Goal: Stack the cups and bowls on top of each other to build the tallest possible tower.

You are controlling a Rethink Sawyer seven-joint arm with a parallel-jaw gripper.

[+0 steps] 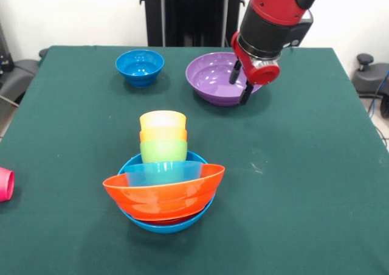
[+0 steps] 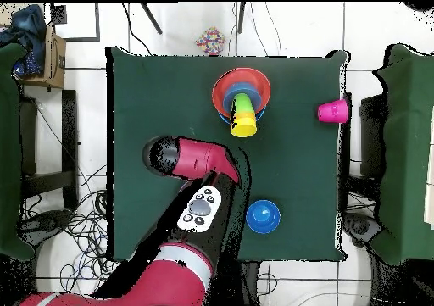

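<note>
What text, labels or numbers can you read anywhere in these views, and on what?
None can be read.
The cups in the tower, the bowls, including the purple bowl and the dark-blue bowl, and the pink cup carry no visible print.
The arm's button panel shows only round buttons in the overhead view; any marks on them are too small to read.
The gripper shows no lettering.

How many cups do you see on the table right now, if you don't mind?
4. The green cup, orange cup and yellow cup sit nested atop the tower; the pink cup lies apart at the table's edge.
</note>
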